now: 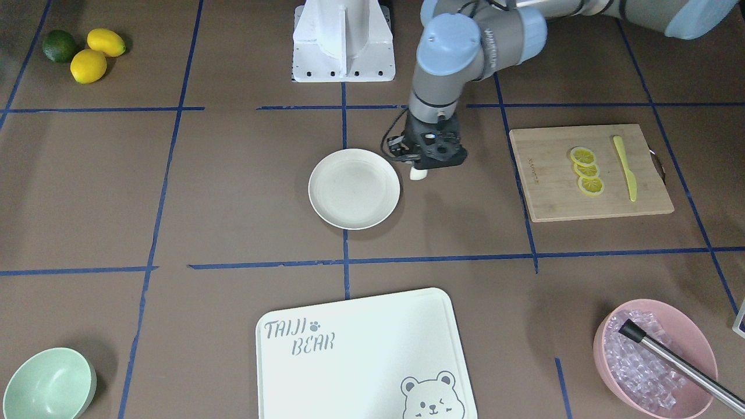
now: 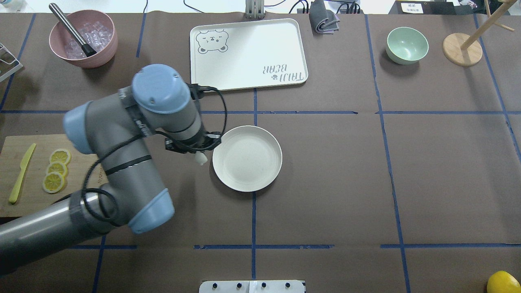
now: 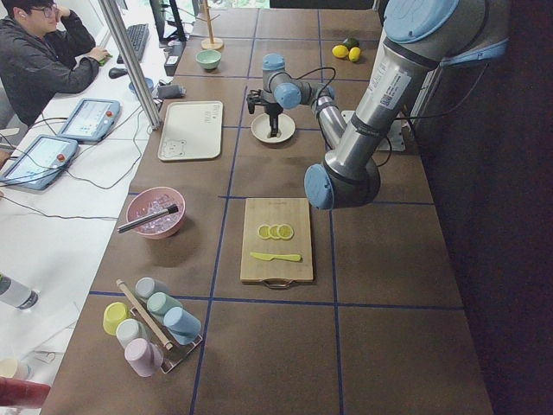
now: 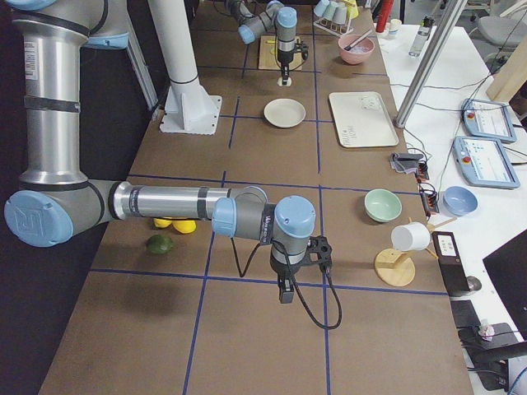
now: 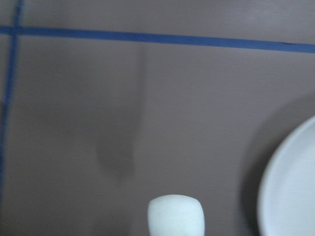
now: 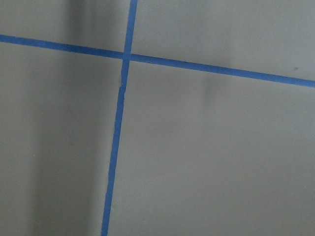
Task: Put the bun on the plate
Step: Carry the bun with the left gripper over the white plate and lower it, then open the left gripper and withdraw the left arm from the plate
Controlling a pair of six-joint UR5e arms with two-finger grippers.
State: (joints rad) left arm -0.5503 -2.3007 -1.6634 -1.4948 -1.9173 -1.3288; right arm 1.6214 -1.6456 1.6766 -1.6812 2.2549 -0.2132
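Brown tabletop (image 1: 233, 192) crossed by blue tape lines (image 1: 346, 256) carried the plate (image 1: 326, 209) near its middle. The left hand (image 1: 425, 163) pointed straight down just beside the plate's rim, clenched on the bun (image 1: 417, 174), whose white rounded end stuck out below it. The bun was off the plate, on the side toward the wooden board (image 1: 547, 198) with lemon slices (image 1: 586, 170). The right hand (image 4: 285, 290) hung low over the tabletop, well apart from the plate; whether it was clenched or released could not be told.
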